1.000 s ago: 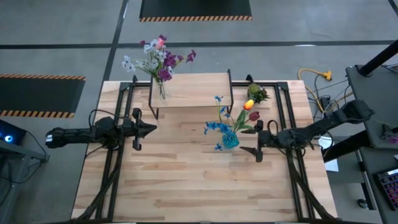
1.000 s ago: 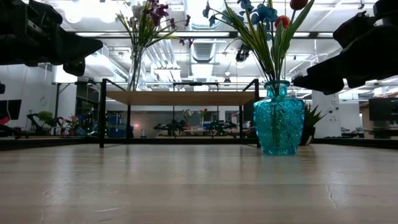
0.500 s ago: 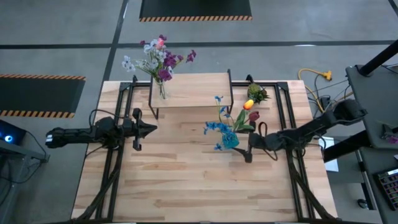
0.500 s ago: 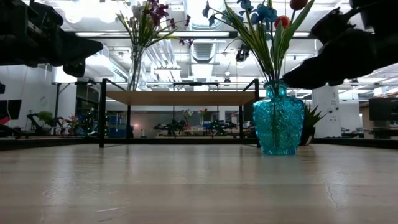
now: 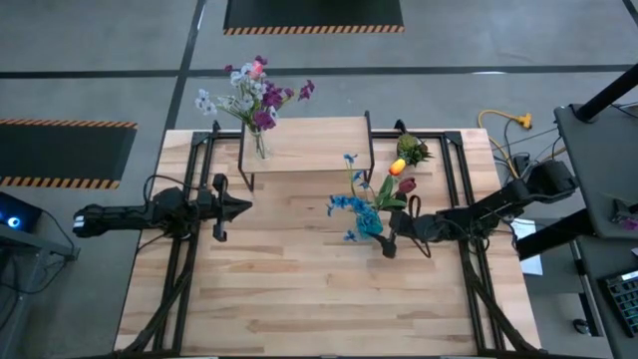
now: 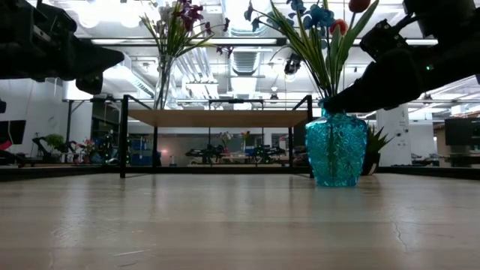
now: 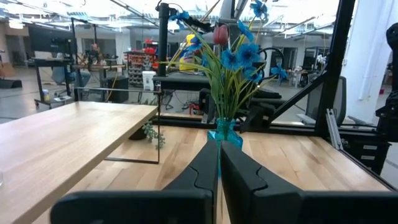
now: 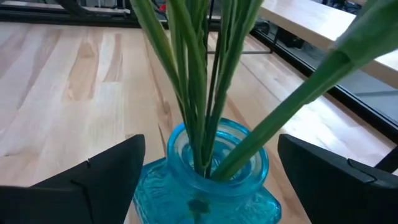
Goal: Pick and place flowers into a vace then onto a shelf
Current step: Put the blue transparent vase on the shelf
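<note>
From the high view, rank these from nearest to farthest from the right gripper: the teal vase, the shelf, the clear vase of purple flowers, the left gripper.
Measured from the right gripper:
1. Teal vase, right at the open fingers, mid-table.
2. Shelf, at the table's far edge.
3. Left gripper, shut, waiting on the table's left side; too close to call against the clear vase on the shelf's left end.

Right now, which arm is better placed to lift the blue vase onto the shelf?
The right. Its open gripper straddles the blue vase neck, while the left gripper waits shut, well away, in front of the shelf.
</note>
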You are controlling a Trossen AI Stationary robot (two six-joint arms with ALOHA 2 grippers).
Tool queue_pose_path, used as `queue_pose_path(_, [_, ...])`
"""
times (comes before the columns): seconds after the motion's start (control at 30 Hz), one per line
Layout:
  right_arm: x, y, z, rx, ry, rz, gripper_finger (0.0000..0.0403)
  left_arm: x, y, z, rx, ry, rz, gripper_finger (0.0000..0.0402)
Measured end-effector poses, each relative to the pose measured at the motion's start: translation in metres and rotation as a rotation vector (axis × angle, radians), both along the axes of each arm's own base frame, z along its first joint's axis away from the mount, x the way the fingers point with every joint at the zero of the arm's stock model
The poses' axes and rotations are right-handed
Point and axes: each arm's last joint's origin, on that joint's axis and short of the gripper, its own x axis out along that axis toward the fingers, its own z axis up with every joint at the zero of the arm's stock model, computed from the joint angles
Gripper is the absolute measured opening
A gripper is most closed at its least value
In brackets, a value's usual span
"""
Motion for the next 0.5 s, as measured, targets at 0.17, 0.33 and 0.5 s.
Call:
queue_pose_path(0.17, [0.0000,-0.0008,0.0004,0.013,-0.007,-0.012,0.0335,0.0000,0.0000,-0.0007,-0.008,0.006,-0.001,0.0000])
queue_pose_path(0.33, [0.0000,-0.0009,0.0001,0.012,-0.004,-0.012,0.0302,0.0001,0.0000,-0.0013,-0.016,0.011,-0.001,0.0000])
queue_pose_path(0.5, [-0.0008,-0.0013,-0.0023,0.006,0.021,-0.013,0.0265,0.0001,0.0000,-0.0013,-0.016,0.011,-0.001,0.0000])
